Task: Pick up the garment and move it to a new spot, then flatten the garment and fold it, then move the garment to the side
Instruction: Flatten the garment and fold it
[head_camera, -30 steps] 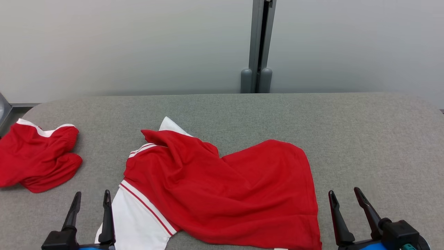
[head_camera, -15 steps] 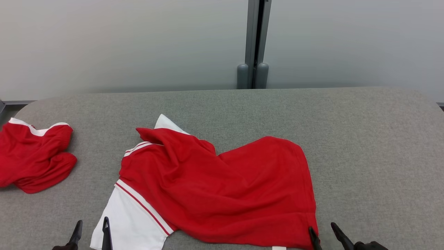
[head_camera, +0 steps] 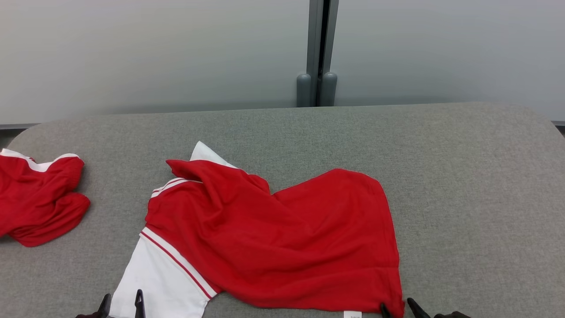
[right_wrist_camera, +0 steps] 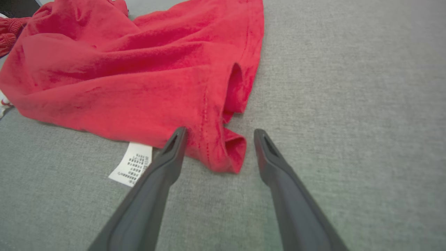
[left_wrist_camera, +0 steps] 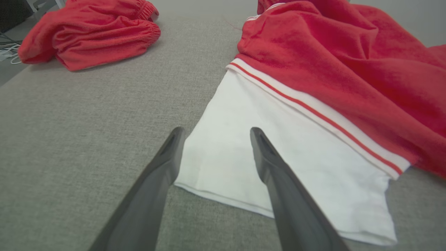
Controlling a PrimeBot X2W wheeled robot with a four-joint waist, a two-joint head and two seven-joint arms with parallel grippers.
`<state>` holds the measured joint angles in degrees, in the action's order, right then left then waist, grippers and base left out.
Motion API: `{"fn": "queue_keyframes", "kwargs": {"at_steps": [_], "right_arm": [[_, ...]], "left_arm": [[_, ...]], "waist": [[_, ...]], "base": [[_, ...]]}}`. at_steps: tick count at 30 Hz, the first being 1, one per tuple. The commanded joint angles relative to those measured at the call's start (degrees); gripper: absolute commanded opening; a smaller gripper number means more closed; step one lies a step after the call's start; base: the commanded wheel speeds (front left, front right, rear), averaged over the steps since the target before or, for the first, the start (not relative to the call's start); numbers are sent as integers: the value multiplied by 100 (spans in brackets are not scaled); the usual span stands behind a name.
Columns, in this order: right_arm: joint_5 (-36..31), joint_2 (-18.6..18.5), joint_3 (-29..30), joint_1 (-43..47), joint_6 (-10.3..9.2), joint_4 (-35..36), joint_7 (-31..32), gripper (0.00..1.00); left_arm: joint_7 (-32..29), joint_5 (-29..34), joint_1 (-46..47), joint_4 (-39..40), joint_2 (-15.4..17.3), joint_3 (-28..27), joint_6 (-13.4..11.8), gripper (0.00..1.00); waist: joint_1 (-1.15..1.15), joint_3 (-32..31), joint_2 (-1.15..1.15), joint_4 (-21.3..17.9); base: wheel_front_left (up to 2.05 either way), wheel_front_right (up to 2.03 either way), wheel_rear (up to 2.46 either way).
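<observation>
Movement since a second before was mostly the robot's own: the head camera had tipped, so the whole scene sat higher and further left in the head view, while nothing on the grey felt-covered table [head_camera: 463, 176] had actually shifted. Both arms had sunk toward the bottom edge of that view, and only dark fingertips were left showing there. The right gripper [right_wrist_camera: 220, 130] had also closed in on the cloth from the bare table beside it.

The red knit shirt with white sleeves [head_camera: 282, 247] lay in the middle of the table, toward the near edge. Its long axis ran across the table from left to right, with the neck and sleeve end at the robot's left and the hem at its right. One white sleeve [left_wrist_camera: 264, 150] pointed out toward the near left.

The shirt looked rumpled, with a red flap folded over at the top left and soft creases across the body. The sleeve joined the body through white bands with a thin red stripe. A white printed care label [right_wrist_camera: 134, 164] stuck out under the near hem.

The left gripper [left_wrist_camera: 216, 129] was spread wide over the sleeve's cuff corner. The right gripper was equally spread, with the hem corner [right_wrist_camera: 226, 150] between its fingers. A crumpled red garment with white trim [head_camera: 39, 203] lay well apart at the far left.
</observation>
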<state>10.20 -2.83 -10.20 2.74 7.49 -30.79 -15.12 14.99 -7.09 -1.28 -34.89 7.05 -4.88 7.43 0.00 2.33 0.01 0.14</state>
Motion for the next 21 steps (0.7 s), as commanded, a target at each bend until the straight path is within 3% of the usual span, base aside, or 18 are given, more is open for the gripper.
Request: {"fn": "queue_keyframes", "kwargs": {"at_steps": [1,11,21], "right_arm": [[46,-12,-25,-89,1,-41,-4,100],[131,-12,-200,-271,1,-276,-3,100],[171,-12,-249,-356,1,-348,-2,100]], "left_arm": [[27,-38,124,-65,37,20,8,100],[27,-30,433,-594,155,-64,-21,100],[3,34,630,-1252,63,-167,-88,100]], "waist": [[0,3,-1,-1],[0,95,-1,-72],[0,212,-1,-107]], "base": [[0,0,0],[0,0,0],[0,0,0]]}}
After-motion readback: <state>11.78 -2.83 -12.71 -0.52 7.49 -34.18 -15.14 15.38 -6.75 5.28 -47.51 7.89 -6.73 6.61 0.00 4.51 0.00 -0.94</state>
